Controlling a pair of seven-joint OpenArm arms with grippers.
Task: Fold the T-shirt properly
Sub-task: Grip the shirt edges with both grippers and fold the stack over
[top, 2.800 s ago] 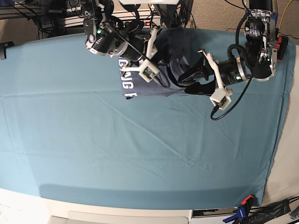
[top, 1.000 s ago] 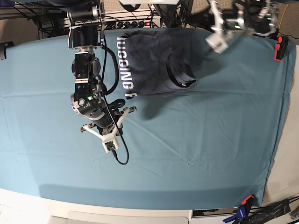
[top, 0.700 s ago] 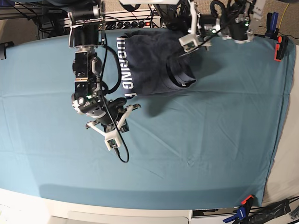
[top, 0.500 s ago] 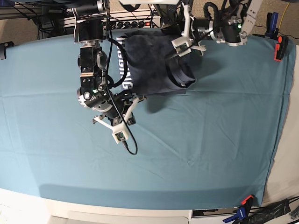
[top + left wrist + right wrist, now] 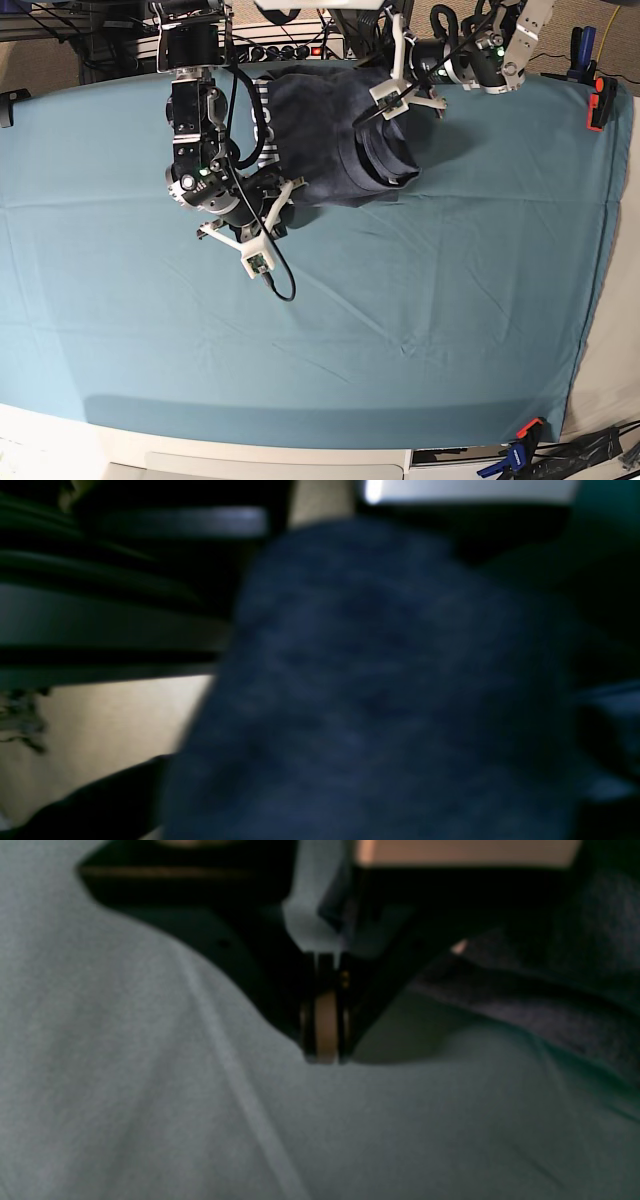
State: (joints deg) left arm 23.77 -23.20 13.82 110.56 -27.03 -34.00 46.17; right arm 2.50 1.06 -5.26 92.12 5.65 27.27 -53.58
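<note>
- I see the T-shirt [image 5: 330, 140] lying at the far edge of the teal table cloth [image 5: 420, 320], roughly centred, already doubled into a compact rectangle with part of its white lettering showing along the left side and the collar opening turned up near the right side
- I judge the main folds done; what is left looks like tidying, since the lower edge is uneven and the collar area bulges, and perhaps one more fold to halve it
- Starting on the left of the base view, my right gripper [image 5: 322, 1040] hovers at the shirt's lower left corner; its wrist view shows the jaws pressed together with nothing between them, tip well above the teal cloth, and the dark shirt edge [image 5: 525, 1005] just beside it on the right, apart from the tip
- Further right, my left gripper [image 5: 375, 110] reaches in from the far right over the shirt's collar side; its wrist view is filled with blurred blue fabric [image 5: 380, 690], so the cloth is very close
- That claw is closed too; whether it pinches a layer of shirt I cannot tell
</note>
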